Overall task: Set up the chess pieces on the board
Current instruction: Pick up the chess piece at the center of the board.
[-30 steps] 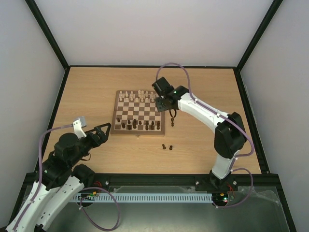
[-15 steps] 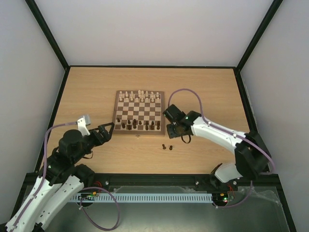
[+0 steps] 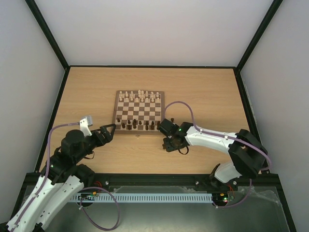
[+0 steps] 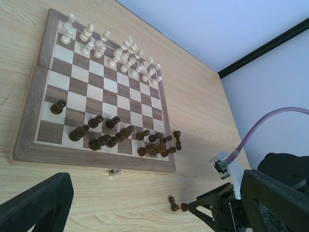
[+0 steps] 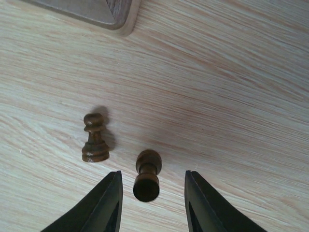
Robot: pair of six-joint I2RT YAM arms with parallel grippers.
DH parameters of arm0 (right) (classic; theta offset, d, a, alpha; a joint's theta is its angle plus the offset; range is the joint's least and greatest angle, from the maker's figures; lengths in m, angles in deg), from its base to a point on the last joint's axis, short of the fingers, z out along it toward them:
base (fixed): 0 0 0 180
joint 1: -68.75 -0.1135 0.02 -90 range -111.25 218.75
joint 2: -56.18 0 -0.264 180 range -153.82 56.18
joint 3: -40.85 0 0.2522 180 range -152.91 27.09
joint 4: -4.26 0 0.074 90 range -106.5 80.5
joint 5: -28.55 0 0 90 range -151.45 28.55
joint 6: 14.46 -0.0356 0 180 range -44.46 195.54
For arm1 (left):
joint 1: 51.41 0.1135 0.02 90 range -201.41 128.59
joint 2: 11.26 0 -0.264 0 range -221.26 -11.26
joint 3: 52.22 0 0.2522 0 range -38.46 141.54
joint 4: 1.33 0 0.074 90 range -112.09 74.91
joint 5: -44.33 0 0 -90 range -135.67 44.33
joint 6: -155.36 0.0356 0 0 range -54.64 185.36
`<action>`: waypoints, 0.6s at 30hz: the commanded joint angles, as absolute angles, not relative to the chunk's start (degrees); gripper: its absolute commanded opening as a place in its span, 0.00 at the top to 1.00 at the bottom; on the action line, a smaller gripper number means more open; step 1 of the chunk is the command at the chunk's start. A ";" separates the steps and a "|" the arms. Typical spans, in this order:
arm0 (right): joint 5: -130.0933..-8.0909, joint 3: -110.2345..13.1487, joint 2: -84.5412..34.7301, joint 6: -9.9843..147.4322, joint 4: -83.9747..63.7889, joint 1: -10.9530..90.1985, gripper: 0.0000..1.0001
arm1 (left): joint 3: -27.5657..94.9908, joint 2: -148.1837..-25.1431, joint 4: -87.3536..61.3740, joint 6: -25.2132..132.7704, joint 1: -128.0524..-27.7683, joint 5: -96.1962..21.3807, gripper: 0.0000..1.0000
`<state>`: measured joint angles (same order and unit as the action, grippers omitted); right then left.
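Right tool (image 5: pixel 152 175), partly open, straddles a dark pawn (image 5: pixel 147 181) on the surface (image 5: pixel 231 96) without gripping it. Left tool (image 4: pixel 155 198) gapes wide and empty beside the board (image 4: pixel 29 111).

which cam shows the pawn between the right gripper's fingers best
Right wrist: the pawn stands large and sharp between the right gripper's open fingers, untouched. The left wrist view shows only a tiny far speck by the fingertips; in the top view the gripper hides it.

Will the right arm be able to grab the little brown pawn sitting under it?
Probably yes. The pawn stands between the right gripper's open fingers with nothing blocking it; the second pawn lies just outside them.
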<state>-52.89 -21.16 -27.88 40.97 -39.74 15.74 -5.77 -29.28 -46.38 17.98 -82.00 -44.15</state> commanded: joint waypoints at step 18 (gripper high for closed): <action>-51.20 -30.58 -28.23 41.47 -46.39 12.09 0.91 | -1.75 -28.09 -48.72 18.59 -82.17 -45.81 0.02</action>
<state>-52.68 -23.30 -30.26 40.78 -40.48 14.36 -5.33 -28.91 -46.97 17.98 -82.00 -44.39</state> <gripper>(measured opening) 0.123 0.976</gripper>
